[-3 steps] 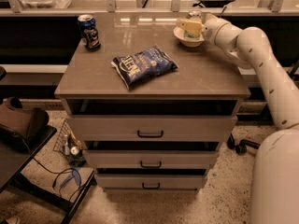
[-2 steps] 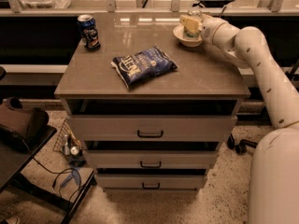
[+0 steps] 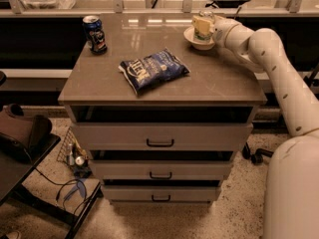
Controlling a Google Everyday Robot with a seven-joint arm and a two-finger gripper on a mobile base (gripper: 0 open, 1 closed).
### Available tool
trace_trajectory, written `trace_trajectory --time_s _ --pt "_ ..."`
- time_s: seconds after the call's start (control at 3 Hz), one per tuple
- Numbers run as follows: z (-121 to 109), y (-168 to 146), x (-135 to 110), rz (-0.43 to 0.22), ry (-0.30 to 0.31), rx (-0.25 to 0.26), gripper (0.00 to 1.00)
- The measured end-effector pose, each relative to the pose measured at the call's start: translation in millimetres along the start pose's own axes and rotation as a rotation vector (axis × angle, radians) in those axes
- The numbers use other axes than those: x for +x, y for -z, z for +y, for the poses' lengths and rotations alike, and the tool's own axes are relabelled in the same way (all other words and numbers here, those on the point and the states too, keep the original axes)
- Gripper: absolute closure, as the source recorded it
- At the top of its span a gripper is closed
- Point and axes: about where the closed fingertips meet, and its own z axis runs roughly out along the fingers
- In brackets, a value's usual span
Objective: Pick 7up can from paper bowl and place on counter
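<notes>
Counter (image 3: 219,78): it is taking up the middle of the view as the glossy grey-brown top of a cabinet, with three drawers (image 3: 160,136) sitting shut below it.
Arm (image 3: 279,68): the white arm is reaching in from the right and stretching over the counter's far right corner.
Chip bag (image 3: 153,69): a blue bag is lying flat near the middle of the counter, well apart from the bowl.
Paper bowl (image 3: 198,44): it is sitting on the far right part of the counter, just beside the back edge.
Gripper (image 3: 213,25): it is pressing up against the right side of the can over the bowl; whether it is gripping cannot be told.
7up can (image 3: 201,28): it is standing upright in the paper bowl, its base hidden behind the rim.
Dark blue can (image 3: 94,33): it is standing upright at the far left corner, far from the action.
Step in hand: the robot seems to be securing the can, just before the lift.
Next move: it is calling for a straight lift clear of the rim, then a set-down on bare counter beside the bowl.
In the way: little is blocking; the light bowl may be dragged or tipped, and the chip bag is limiting room toward the centre.
</notes>
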Motion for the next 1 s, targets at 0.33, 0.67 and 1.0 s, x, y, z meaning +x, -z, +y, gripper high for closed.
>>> trace_trajectory --time_s 0.33,0.67,1.0 --pt "6.4 -6.9 -12.6 0.009 0.036 -0.019 1.00" --pt "20.4 -18.7 -42.3 0.009 0.104 -0.054 1.00" --pt "30.3 -20.9 -70.1 0.002 0.160 -0.074 1.00"
